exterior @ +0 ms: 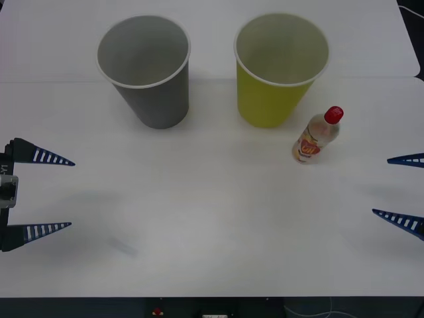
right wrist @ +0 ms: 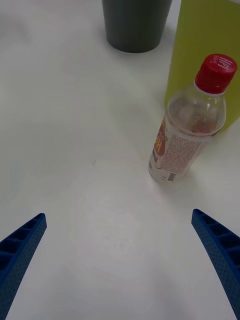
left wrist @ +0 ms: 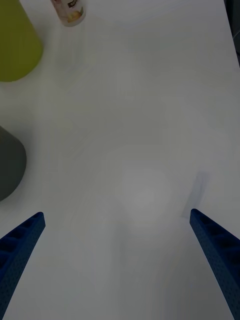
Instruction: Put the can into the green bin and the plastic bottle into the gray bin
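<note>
The gray bin (exterior: 147, 69) stands upright at the back left of the white table, and the green bin (exterior: 278, 66) stands upright to its right. The plastic bottle (exterior: 317, 135), clear with a red cap, stands just right of the green bin's base. In the right wrist view the plastic bottle (right wrist: 190, 125) stands ahead of my open right gripper (right wrist: 118, 215), well apart from it. My right gripper (exterior: 381, 185) sits at the table's right edge. At the left edge my left gripper (exterior: 71, 193) is open with nothing in it. The can is out of view.
The white table (exterior: 212, 225) stretches bare between the two grippers and toward the front edge. A seam (exterior: 40, 81) runs across the table behind the bins' bases. In the left wrist view the gray bin (left wrist: 10, 167) and the green bin (left wrist: 17, 45) stand off to one side.
</note>
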You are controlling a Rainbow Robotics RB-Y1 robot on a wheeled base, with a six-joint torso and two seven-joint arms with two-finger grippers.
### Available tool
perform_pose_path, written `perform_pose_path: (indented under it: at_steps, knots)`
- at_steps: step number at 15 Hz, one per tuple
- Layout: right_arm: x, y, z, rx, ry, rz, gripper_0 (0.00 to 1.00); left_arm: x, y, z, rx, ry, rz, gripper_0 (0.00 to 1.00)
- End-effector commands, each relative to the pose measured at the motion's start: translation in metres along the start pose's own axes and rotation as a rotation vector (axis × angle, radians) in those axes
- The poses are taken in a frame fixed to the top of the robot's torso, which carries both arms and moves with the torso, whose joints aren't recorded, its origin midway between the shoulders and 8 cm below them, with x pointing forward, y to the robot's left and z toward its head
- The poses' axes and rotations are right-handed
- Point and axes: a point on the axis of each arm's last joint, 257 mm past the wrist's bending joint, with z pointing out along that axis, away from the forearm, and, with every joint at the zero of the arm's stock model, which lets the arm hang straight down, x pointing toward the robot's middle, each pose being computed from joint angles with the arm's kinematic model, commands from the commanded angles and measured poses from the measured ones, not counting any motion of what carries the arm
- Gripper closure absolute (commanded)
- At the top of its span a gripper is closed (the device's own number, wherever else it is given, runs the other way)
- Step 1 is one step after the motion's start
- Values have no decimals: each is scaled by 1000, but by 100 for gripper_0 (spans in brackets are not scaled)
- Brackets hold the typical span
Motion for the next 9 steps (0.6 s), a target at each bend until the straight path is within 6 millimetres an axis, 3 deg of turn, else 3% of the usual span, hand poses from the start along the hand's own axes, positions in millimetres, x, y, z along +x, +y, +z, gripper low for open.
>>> perform_pose_path:
  at_steps: [1,9]
  knots:
    - [10,-1,2,39,-39,48,0,0,0,0,0,0,0,0]
    - [19,-4,28,180,-161,170,0,0,0,0,0,0,0,0]
